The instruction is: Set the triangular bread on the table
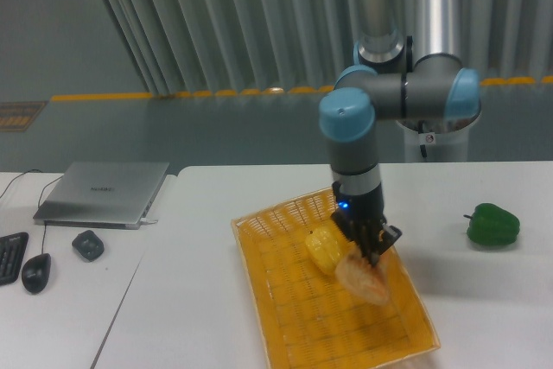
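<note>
Nearest the camera, the yellow woven basket (285, 334) is laid at a slant on the table (199, 300), its long sides running from the front right toward the back left. Above the right half of the basket, the triangular bread (363, 281) is held in the air, clamped at its upper edge between the closed fingers of the gripper (372, 253); the pastry hangs tilted below the fingertips and is not seen to touch the weave. Just to the left of the bread, a yellow pepper (324, 248) is seen lying in the basket, partly hidden by the gripper. The gripper is pointed straight down from the grey wrist of the arm (354, 140), on which a small blue light is lit. Further right, well apart from the basket, a green pepper (493, 225) is set on the table. To the left, on a separate white desk (60, 300), a black mouse (35, 272), a dark grey mouse (87, 244) and the corner of a keyboard (9, 257) are placed, with a closed grey laptop (104, 193) behind them. At the back, a grey pleated curtain (216, 23) is hung above a floor marked with a yellow line (173, 94).
</note>
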You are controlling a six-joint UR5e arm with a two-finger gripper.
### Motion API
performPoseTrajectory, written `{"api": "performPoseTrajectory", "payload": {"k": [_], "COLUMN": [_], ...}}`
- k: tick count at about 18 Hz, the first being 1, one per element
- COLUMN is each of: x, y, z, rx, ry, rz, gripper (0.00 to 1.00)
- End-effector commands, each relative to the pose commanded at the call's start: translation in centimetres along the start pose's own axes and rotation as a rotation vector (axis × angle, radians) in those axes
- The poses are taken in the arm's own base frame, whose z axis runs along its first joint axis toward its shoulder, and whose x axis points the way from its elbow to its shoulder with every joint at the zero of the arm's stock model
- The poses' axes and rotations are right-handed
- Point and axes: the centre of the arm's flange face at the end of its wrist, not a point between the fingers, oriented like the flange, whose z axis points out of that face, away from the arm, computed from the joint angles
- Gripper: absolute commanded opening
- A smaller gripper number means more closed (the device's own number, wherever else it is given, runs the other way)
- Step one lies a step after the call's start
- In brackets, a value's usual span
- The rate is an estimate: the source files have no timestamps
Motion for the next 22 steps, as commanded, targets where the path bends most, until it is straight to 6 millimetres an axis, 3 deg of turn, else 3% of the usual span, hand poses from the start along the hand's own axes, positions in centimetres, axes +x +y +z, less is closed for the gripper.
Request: {"api": "performPoseTrajectory", "payload": {"k": [6, 9, 20, 22], "x": [-4.7, -7.1, -14.4, -15.0], "y": [5.9, 9.7, 24.3, 26.8], "z": [0.0, -1.5, 0.1, 0.7], "rx": [-0.040, -0.039, -0.039, -0.078], "ry": [0.056, 0.061, 0.151, 0.160], "rz": [0.131, 0.181, 0.371, 0.401], "gripper": [0.04, 0.04, 0.06, 0.12]}}
